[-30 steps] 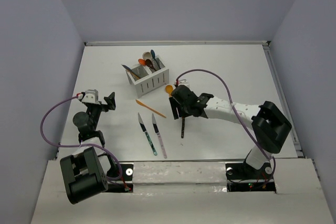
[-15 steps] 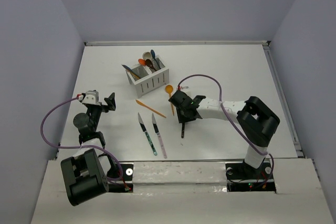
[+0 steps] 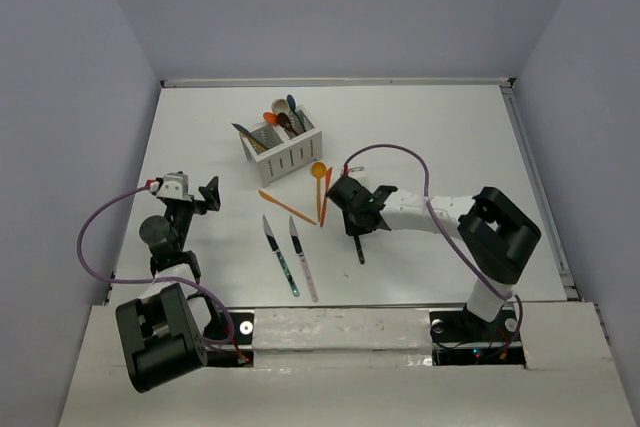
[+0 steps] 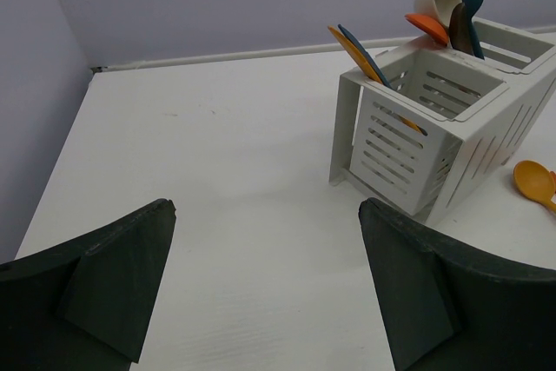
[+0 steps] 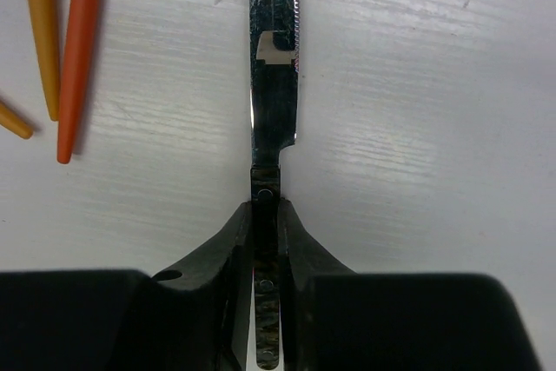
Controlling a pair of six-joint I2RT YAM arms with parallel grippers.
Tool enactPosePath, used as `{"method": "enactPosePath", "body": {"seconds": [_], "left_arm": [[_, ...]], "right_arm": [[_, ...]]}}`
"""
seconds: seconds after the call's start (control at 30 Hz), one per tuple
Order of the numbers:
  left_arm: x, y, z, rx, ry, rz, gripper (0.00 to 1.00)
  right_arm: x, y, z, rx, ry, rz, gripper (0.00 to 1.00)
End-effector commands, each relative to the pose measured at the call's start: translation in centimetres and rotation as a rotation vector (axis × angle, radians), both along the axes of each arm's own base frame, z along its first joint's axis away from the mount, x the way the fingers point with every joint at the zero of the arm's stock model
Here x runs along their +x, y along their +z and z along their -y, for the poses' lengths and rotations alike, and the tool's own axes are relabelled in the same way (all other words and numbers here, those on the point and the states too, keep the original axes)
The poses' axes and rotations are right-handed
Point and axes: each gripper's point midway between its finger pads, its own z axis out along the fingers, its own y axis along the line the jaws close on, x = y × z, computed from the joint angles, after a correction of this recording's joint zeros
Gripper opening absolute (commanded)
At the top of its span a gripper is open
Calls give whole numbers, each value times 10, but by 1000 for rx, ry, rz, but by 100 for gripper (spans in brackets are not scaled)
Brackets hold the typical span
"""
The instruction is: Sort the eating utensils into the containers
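On the counter five utensils lie unsorted; right claw clamps a knife, left claw gapes, caddy part-filled

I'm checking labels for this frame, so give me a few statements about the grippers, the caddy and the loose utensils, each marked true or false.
1. The right gripper is shut on a knife. True.
2. The left gripper holds a spoon. False: it is open and empty.
3. The caddy holds nothing. False: spoons stand in it.
4. A teal-handled knife and a pink-handled knife lie side by side on the table. True.
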Motion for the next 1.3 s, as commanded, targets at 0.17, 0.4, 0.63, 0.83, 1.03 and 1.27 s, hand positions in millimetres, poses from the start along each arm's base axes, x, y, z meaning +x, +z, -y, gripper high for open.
{"method": "enactPosePath", "body": {"seconds": [0.17,0.4,0.63,0.83,1.03,1.27], "left_arm": [[-1,20,-3,54,14,84,99],[1,20,-5,49,21,78,99],[1,23,-6,22,30,90,99],[16,55,0,-60,-35,51,99],[-8,73,59,-56,-385,92,99],[-20,42,75,-94,-516,58,99]], "right_arm": [[46,131,16,8,-3,456,0],[57,357,-75,324,466,1313,0],[100,373,-214,287,770,1597,0],[137,366,-255,347,812,1595,0],[157,313,-269,419,843,1472,0],[172,254,-265,389,831,1380,0]]}}
